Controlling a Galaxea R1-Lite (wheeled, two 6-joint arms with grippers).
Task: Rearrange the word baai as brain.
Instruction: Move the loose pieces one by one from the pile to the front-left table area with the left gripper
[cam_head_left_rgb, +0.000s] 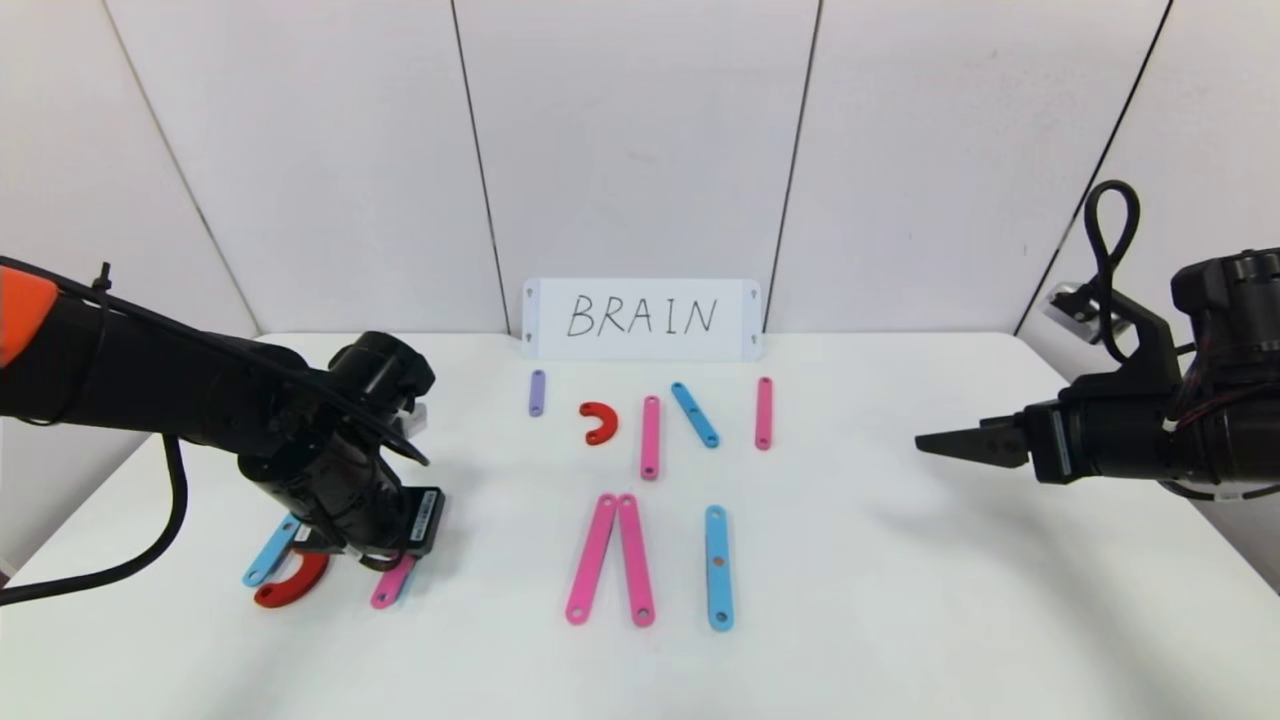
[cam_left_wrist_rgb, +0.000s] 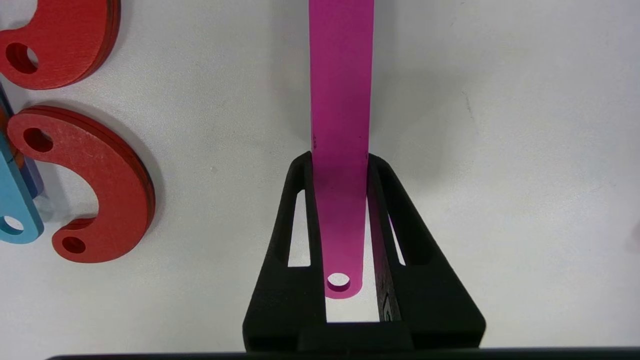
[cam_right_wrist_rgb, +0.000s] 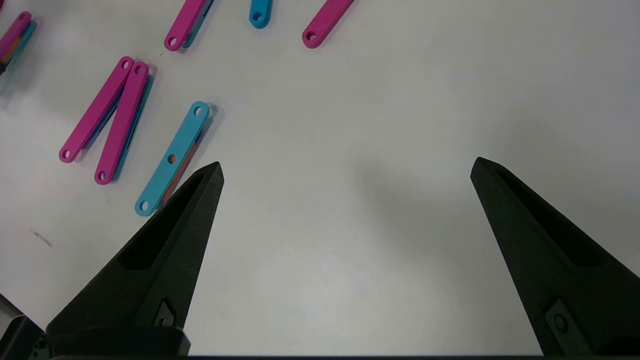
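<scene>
A: Down low, the left pincer (cam_left_wrist_rgb: 340, 160) was clamped on the edges of a pink strip (cam_left_wrist_rgb: 341, 100), near its holed end, at the near-left of the tabletop (cam_head_left_rgb: 900, 600). Flat piece, thin hold.

B: Risk there?

A: Slip or swivel, I judged. Held by the edges near one end, the long free part could droop or twist when lifted. It could also clip the two red arcs (cam_left_wrist_rgb: 90, 185) lying just beside it, with a blue strip (cam_left_wrist_rgb: 15, 210) touching them. A knock would scatter that B.

B: And the rest of the word?

A: Two pink strips (cam_head_left_rgb: 612, 560) met at the top as an A near the middle, a blue strip (cam_head_left_rgb: 718, 567) upright beside them. Farther back lay a purple strip (cam_head_left_rgb: 537, 392), a small red arc (cam_head_left_rgb: 598, 422), then pink (cam_head_left_rgb: 650, 437), blue (cam_head_left_rgb: 695, 414) and pink (cam_head_left_rgb: 764, 412) pieces. A swinging strip carried across might sweep any of these.

B: Right side?

A: Right pincer (cam_head_left_rgb: 925, 443) hovered at the right, jaws wide apart, holding nothing.

B: Surface and room?

A: White matte tabletop, smooth, so pieces would likely slide easily. White panelled walls behind; a white card (cam_head_left_rgb: 641, 318) reading BRAIN leaned against them.
</scene>
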